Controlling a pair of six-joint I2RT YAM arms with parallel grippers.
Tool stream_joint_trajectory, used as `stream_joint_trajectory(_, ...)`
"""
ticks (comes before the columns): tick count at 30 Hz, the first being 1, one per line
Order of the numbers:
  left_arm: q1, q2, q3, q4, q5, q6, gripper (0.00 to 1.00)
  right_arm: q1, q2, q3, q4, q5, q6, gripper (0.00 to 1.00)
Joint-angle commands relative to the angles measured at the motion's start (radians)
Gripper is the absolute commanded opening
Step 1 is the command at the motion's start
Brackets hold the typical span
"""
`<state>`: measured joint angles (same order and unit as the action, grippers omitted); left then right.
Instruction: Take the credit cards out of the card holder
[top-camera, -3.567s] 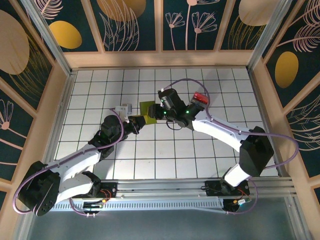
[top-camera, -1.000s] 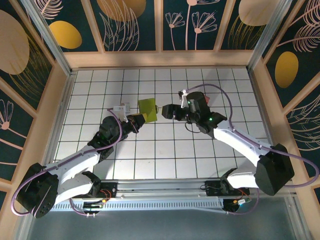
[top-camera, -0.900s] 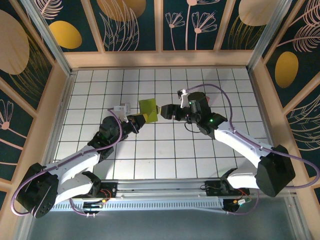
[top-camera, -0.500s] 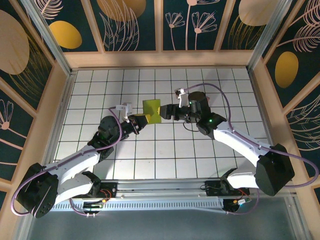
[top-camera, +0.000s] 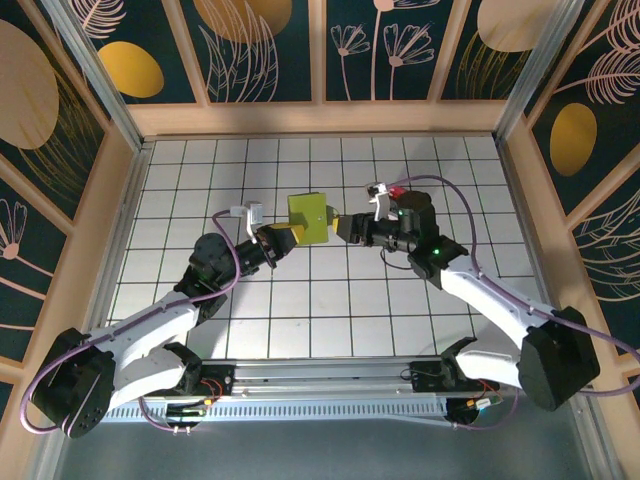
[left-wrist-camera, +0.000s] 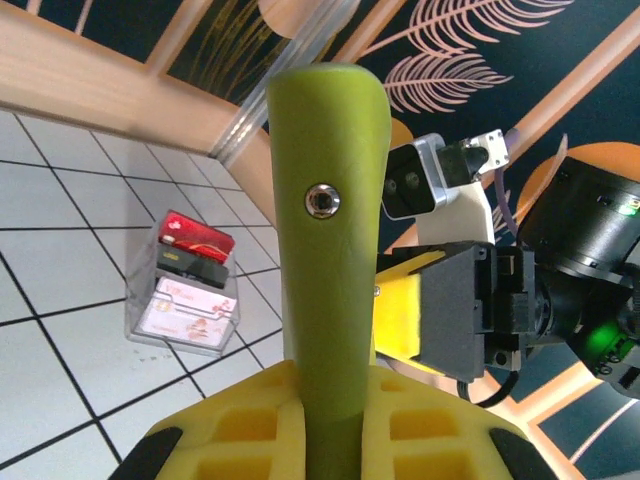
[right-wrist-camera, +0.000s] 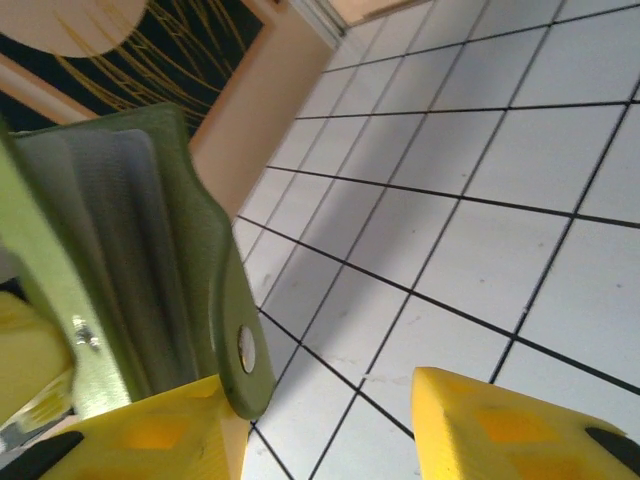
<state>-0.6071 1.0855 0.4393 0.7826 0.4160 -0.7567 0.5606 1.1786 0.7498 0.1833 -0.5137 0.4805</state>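
My left gripper (top-camera: 284, 238) is shut on one edge of the yellow-green card holder (top-camera: 308, 215), which it holds roughly flat above the table. In the left wrist view the card holder (left-wrist-camera: 330, 190) rises between my yellow pads (left-wrist-camera: 240, 420), its metal snap facing the camera. My right gripper (top-camera: 345, 226) is at the holder's right edge, jaws apart. In the right wrist view the holder's snap flap (right-wrist-camera: 238, 340) lies against the left finger (right-wrist-camera: 150, 440) of my right gripper (right-wrist-camera: 330, 430), with its pale inner pockets (right-wrist-camera: 100, 230) showing. Whether credit cards sit in the pockets cannot be told.
A clear plastic box (left-wrist-camera: 183, 292) with a red, a black and a pale card stands on the white tiled table (top-camera: 330, 310), behind the right arm (top-camera: 401, 191). Wooden walls (top-camera: 320, 116) enclose the table on three sides.
The left gripper has raised and turned the card holder so its face shows more from above. The right gripper came back to the holder's right edge, and its jaws have widened.
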Motion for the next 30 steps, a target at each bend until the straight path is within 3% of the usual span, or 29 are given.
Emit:
stream_joint_trajectory(1,0.007,-0.002,0.013,0.145,0.074,-0.041,0.00,-0.007,-0.043,-0.024,0.106,-0.109,0.009,0.47)
stream_joint_trajectory(8,0.007,0.028,0.037,0.250,0.210,-0.095,0.00,-0.008,-0.047,-0.041,0.204,-0.223,0.022,0.47)
stream_joint_trajectory(24,0.006,0.031,0.063,0.321,0.305,-0.141,0.00,-0.007,-0.007,-0.096,0.627,-0.539,0.215,0.46)
stream_joint_trajectory(30,0.006,0.049,0.077,0.307,0.305,-0.148,0.00,-0.006,0.006,-0.077,0.657,-0.565,0.240,0.33)
